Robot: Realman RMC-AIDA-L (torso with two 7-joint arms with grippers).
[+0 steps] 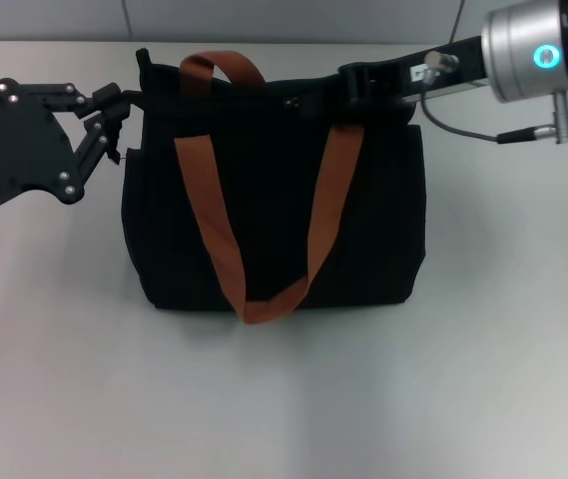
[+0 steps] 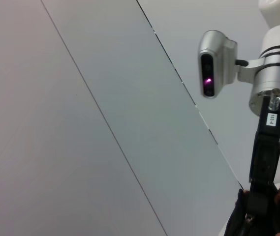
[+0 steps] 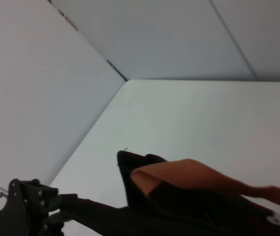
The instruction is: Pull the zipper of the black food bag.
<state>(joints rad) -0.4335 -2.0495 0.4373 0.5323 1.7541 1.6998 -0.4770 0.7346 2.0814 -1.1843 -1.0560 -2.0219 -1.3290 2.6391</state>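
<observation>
You have the black food bag (image 1: 274, 190) standing upright on the white tabletop (image 1: 284, 399), set toward the far edge and roughly midway between the left and right edges. Two orange-brown strap handles (image 1: 209, 230) are on it: one hangs down the near face in a long loop, the other stands up at the far top rim.

Your left gripper (image 1: 119, 105) is at the bag's top left corner, toward the far left of the table. Its fingers (image 1: 104, 100) meet the fabric at that corner; they are pinching the cloth.

Your right gripper (image 1: 348, 85) reaches in from the far right corner and sits on the bag's top edge, right of centre, where the near strap crosses. Its fingers are dark against dark fabric, so you cannot tell whether they are spread or pressed together.

The zipper (image 1: 290, 101) shows as a small pale glint on the top edge, just beside the right gripper on its left side. Contact between the two cannot be confirmed.
</observation>
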